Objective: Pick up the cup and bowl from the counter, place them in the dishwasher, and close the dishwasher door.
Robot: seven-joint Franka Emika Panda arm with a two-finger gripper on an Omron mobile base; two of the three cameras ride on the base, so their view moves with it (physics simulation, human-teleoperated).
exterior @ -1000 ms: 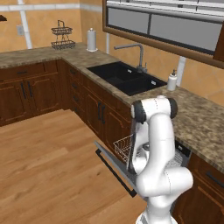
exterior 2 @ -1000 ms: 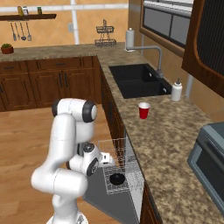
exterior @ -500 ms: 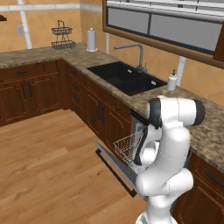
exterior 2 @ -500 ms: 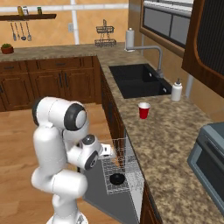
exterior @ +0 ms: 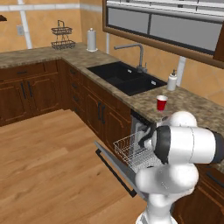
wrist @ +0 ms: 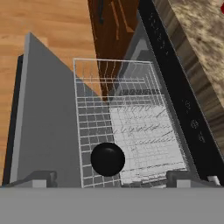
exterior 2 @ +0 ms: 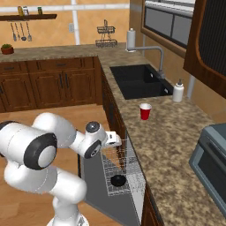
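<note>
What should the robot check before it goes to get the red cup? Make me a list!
1. Small black round bowl lying in the white wire rack: ok.
2. Gripper open and empty: ok.
3. Red tapered plastic cup upright on the speckled granite counter: ok.
4. Cup standing apart from the white soap bottle: ok.
5. Grey dishwasher door down, rack pulled out: ok.
6. Room left in the rack for the cup: ok.
</note>
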